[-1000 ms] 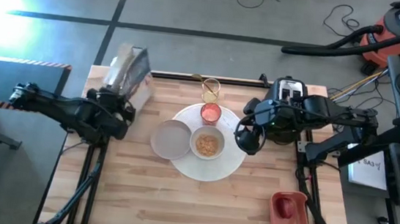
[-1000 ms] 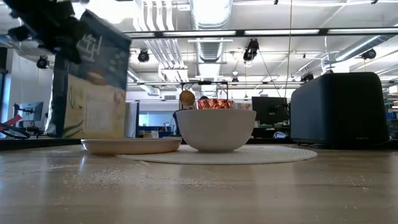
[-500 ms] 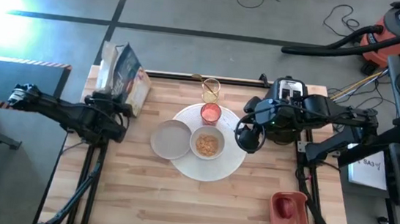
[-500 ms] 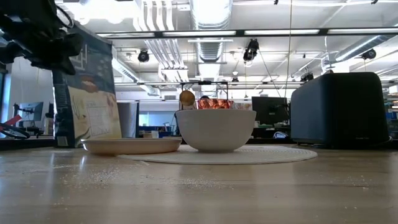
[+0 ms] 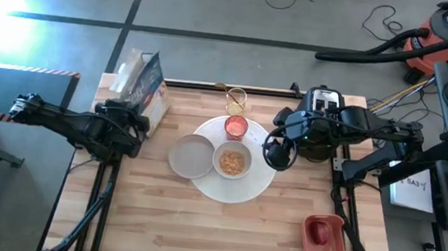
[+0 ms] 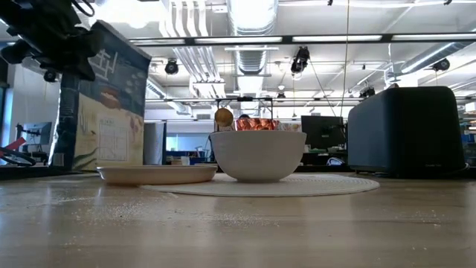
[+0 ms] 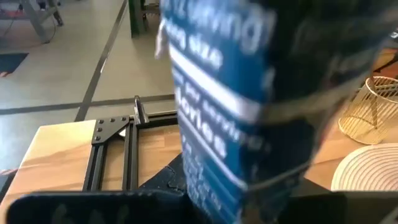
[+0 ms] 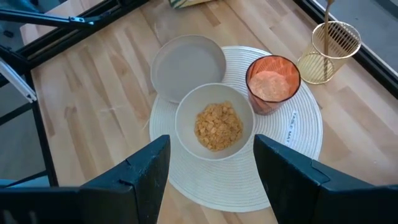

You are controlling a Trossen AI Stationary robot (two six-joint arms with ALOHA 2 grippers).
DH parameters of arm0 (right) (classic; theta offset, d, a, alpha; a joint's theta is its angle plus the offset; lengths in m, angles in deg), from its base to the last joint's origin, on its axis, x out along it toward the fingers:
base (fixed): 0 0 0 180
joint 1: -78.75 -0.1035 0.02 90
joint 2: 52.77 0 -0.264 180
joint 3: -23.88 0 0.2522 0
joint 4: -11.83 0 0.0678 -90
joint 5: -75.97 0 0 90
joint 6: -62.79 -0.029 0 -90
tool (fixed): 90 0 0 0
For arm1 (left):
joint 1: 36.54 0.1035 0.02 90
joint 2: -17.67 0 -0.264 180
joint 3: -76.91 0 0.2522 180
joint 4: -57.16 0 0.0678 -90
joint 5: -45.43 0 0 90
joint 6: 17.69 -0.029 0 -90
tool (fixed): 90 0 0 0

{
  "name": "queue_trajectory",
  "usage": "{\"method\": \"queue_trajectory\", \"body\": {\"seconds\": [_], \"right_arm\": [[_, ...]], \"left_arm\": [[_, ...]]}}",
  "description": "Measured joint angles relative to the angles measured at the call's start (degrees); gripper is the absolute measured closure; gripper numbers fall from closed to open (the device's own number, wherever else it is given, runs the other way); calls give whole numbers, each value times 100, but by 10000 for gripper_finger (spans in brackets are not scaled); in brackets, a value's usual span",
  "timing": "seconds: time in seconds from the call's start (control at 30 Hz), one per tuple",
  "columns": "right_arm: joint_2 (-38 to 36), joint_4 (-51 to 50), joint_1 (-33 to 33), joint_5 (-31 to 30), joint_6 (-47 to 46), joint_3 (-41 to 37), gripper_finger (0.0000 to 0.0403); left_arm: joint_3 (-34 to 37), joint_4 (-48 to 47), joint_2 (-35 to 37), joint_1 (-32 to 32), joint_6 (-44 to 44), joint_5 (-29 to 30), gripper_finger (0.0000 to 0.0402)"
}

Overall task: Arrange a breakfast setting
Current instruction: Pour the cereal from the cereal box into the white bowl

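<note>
High view: round white woven placemat [image 5: 238, 189] at the middle of the pale wooden counter [image 5: 165, 219]. On the placemat, near its centre, small white bowl [image 5: 231, 160] filled with tan cereal flakes. On the placemat's far part, just beyond the bowl, small red-orange cup [image 5: 235, 127]. Overlapping the placemat's left edge and touching the bowl, small round beige plate [image 5: 191, 156], empty. Just past the placemat's far edge, gold wire holder [image 5: 235, 100] with a gold spoon [image 8: 328, 12] standing in it. Well left of the placemat, at the counter's far left corner, tall blue cereal box [image 5: 144, 85], leaning a little in the low view.

Left pincer [image 5: 135, 121] right against the box, on the box's side away from the placemat's far edge; up at the box's top in the low view. Cannot tell whether closed on the box or merely beside it.

Right pincer [image 5: 279, 154] above the placemat's right edge, beside the bowl. Fingers [image 8: 143, 171] spread wide in the right wrist view; holds nothing.

Right of the placemat, at the counter's far right, black boxy toaster [image 6: 405, 130]. Well off from the placemat, at the near right corner, red rectangular tray [image 5: 327, 238] with something red lying in it.
</note>
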Motion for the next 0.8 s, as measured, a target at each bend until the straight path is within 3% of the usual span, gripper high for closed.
{"method": "queue_trajectory", "body": {"seconds": [0.37, 0.43, 0.63, 0.8], "right_arm": [[0, -4, -1, -2, 33, 0, 181], [0, -4, -1, 0, 33, 0, 181], [0, -8, -1, 0, 35, 0, 181], [0, -37, -1, 0, 46, 0, 181]], "left_arm": [[-88, -66, 14, 8, -463, 1, 240], [-201, -219, 15, 8, -641, -368, 228], [-767, -590, 15, 8, -1234, -2278, 214], [-1211, -678, -1, 8, -1921, -2878, 215]]}}
